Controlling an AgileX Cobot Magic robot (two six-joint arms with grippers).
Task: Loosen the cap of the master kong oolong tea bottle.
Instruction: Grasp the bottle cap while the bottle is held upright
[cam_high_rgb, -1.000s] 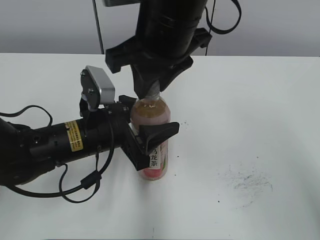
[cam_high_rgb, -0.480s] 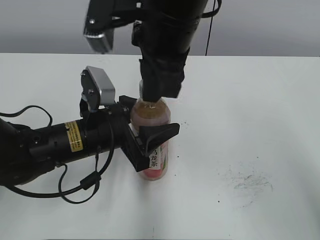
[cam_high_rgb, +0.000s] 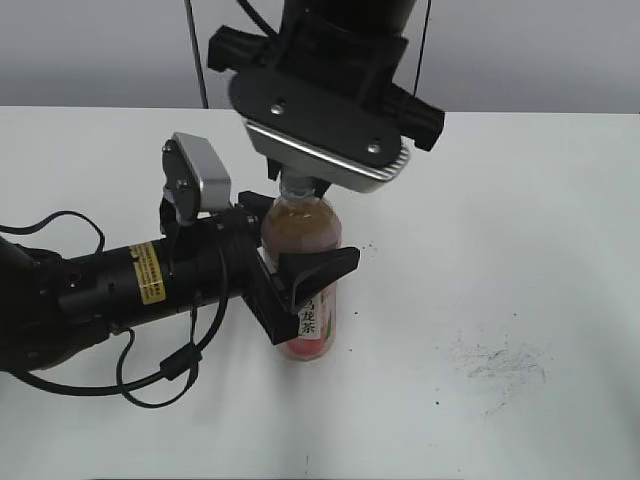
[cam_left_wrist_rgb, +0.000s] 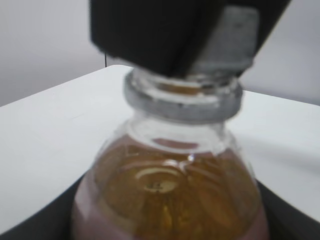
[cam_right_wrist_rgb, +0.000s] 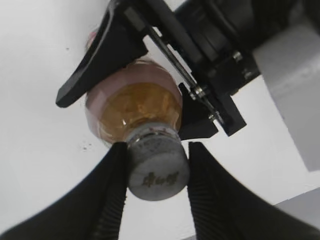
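Standing upright on the white table (cam_high_rgb: 500, 200), the master kong oolong tea bottle (cam_high_rgb: 305, 260) is held from two directions at once. Low on the left of the exterior view, the left gripper (cam_high_rgb: 300, 275) reaches in sideways and its two black fingers (cam_high_rgb: 320, 265) clasp the bottle's body, one in front of the label and one behind, closed against the plastic just under the shoulder. From the right wrist view the same fingers (cam_right_wrist_rgb: 95, 55) show as a dark wedge on one side of the amber shoulder and a shorter block on the other, with the bottle (cam_right_wrist_rgb: 132, 107) pinched between them. From above, the right gripper (cam_right_wrist_rgb: 155, 172) comes straight down over the neck; its two ribbed black fingers (cam_right_wrist_rgb: 107, 200) stand on either side of the cap (cam_right_wrist_rgb: 157, 167), narrowly parted and pressed against the cap's ribbed side, so the grey cap with the faint mark on top sits squarely between them. In the left wrist view the neck ring (cam_left_wrist_rgb: 182, 102) and the amber tea below it fill the picture, while the right gripper's black body covers the cap from above. Faint dark scuff marks (cam_high_rgb: 495, 365) lie on the table well to the right of the bottle.
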